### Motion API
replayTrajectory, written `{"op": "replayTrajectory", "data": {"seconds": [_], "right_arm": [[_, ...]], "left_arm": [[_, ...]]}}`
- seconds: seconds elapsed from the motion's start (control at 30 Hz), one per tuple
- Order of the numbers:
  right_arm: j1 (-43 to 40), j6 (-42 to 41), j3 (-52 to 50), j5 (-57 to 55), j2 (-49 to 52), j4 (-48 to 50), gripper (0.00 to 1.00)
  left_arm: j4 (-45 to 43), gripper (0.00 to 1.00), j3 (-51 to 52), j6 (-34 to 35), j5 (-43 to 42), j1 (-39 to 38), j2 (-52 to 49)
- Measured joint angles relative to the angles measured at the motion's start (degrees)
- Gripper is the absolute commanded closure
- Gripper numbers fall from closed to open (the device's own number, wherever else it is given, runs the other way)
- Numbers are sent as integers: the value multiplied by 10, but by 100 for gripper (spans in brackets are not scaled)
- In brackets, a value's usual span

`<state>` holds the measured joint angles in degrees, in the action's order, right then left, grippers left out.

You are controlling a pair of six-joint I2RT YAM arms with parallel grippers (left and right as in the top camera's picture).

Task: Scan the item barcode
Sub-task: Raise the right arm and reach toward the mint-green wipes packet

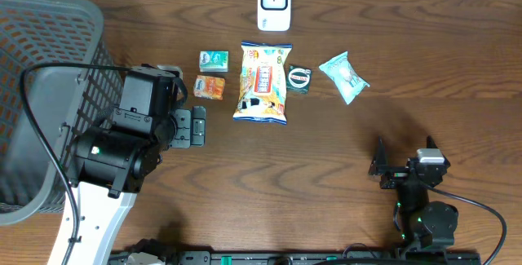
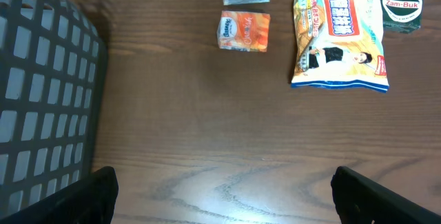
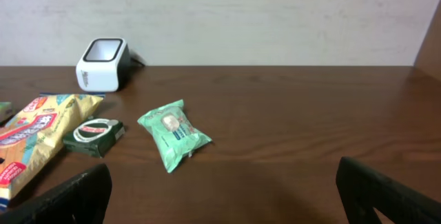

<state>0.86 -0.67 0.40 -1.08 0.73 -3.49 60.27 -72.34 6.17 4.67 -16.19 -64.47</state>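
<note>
Both my left pincer (image 1: 196, 126) and right pincer (image 1: 405, 163) are spread, holding nothing; orange packet (image 1: 210, 86) lies at twelve o'clock from the left, the nearer arm; scanner (image 1: 274, 4) beyond at one o'clock.

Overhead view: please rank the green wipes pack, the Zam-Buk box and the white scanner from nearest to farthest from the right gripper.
1. Green wipes pack, ahead of the right gripper, slightly left.
2. Zam-Buk box, farther left, beside the snack bag.
3. White scanner, at the far edge.
</note>
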Motion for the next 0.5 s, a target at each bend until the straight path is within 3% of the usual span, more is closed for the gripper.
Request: {"op": "replayTrajectory", "data": {"seconds": [0.27, 0.5], "right_arm": [[0, -56, 0, 104, 0, 68, 1], [0, -85, 0, 209, 1, 296, 1]], "left_arm": [[0, 2, 0, 0, 0, 0, 0], [1, 2, 0, 0, 0, 0, 0]]}}
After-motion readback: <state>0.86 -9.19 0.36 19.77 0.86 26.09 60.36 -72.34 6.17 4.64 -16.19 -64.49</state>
